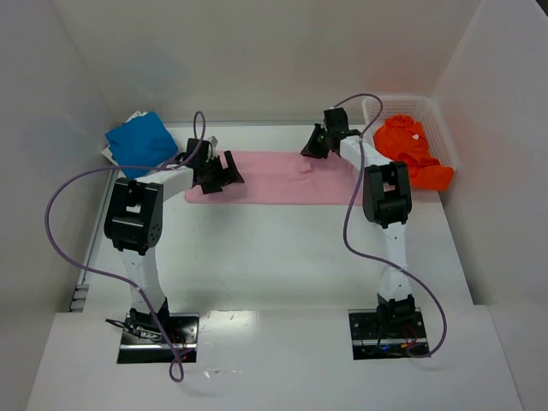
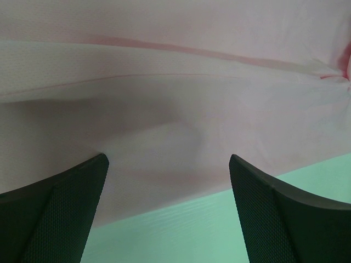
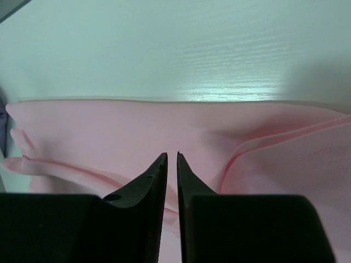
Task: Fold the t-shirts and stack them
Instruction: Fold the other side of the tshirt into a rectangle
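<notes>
The spread t-shirt (image 1: pixel 282 178) lies flat on the table (image 1: pixel 274 257), past its middle and toward the far wall, with its long side running left to right. The left gripper (image 1: pixel 226 174) sits over the shirt's left end. The right gripper (image 1: pixel 313 147) is at the shirt's far edge, right of centre, where a layer of cloth is doubled over. The folded t-shirt (image 1: pixel 141 141) rests in the far left corner, close beside the spread one's left end. The mesh basket (image 1: pixel 443 128) stands in the far right corner against the right wall. The bunched t-shirt (image 1: pixel 409 150) lies in the basket, partly spilling over its near rim onto the table, just right of the spread t-shirt.
</notes>
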